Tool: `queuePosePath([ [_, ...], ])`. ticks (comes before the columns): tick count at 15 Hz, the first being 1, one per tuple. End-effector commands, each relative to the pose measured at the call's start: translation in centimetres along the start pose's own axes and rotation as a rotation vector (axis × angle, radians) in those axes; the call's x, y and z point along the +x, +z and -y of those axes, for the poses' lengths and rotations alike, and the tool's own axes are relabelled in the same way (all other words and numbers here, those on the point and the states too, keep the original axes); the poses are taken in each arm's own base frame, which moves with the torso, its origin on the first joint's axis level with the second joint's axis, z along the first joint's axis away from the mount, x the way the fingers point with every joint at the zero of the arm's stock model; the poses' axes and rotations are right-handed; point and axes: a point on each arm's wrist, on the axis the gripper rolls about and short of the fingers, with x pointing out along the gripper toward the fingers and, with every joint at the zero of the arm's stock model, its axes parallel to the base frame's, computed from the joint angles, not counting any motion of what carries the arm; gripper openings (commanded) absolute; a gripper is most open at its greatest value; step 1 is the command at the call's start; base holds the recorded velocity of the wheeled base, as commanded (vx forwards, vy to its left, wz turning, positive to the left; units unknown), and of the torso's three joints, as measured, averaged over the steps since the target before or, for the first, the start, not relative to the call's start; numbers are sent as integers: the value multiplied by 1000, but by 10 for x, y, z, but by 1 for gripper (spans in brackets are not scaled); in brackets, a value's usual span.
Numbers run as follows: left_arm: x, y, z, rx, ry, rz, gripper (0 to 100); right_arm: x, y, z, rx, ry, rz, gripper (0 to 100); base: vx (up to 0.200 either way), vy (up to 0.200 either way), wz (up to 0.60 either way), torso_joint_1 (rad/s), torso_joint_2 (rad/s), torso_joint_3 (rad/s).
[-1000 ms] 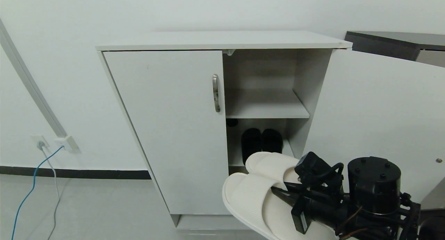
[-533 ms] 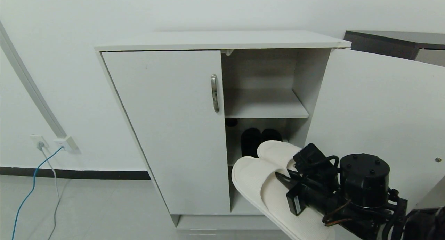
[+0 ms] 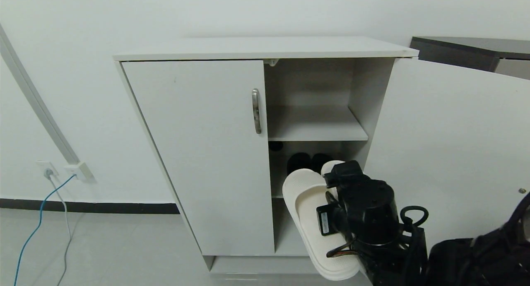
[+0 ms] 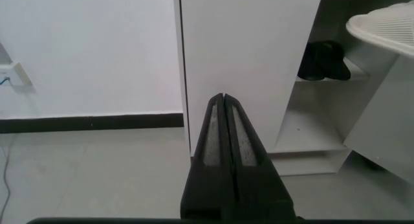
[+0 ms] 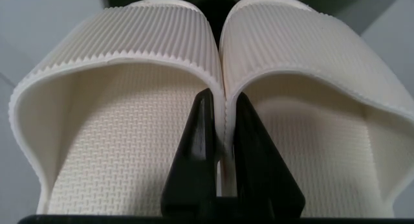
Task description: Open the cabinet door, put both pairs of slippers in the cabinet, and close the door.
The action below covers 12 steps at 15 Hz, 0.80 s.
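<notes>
A white cabinet (image 3: 194, 153) stands against the wall, its right door (image 3: 447, 149) swung open and its left door shut. A pair of black slippers (image 3: 306, 162) (image 4: 325, 61) rests on the middle shelf inside. My right gripper (image 5: 222, 114) is shut on the pair of white slippers (image 3: 308, 211) (image 5: 129, 120), pinching their two inner edges together. The white slippers hang toes up in front of the open compartment, just below the black pair. My left gripper (image 4: 223, 114) is shut on nothing and hovers low, facing the cabinet's closed left door.
An upper shelf (image 3: 316, 126) inside the cabinet is bare. A bottom compartment (image 4: 304, 130) lies below the black slippers. Wall sockets with a blue cable (image 3: 37, 224) sit at the left. A dark desk (image 3: 476, 50) stands behind the open door.
My right arm has carried the white slippers up and in toward the open compartment, tilting them more upright. They now cover part of the black slippers.
</notes>
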Motion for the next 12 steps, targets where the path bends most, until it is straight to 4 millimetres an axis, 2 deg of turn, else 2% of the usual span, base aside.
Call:
queuePosePath([
  [1, 0, 0, 0, 0, 0, -1, 0, 1, 17, -13, 70, -17, 5, 0, 0, 0, 0, 0, 0, 0],
  [2, 0, 0, 0, 0, 0, -1, 0, 2, 22, -14, 86, -40, -3, 0, 0, 0, 0, 0, 0, 0],
  [4, 0, 0, 0, 2, 0, -1, 0, -1, 44, -14, 127, -94, -49, 0, 0, 0, 0, 0, 0, 0],
  [7, 0, 0, 0, 2, 0, -1, 0, -5, 67, -12, 149, -123, -19, 0, 0, 0, 0, 0, 0, 0],
  [12, 0, 0, 0, 2, 0, -1, 0, 15, 76, -12, 132, -182, 7, 0, 0, 0, 0, 0, 0, 0],
])
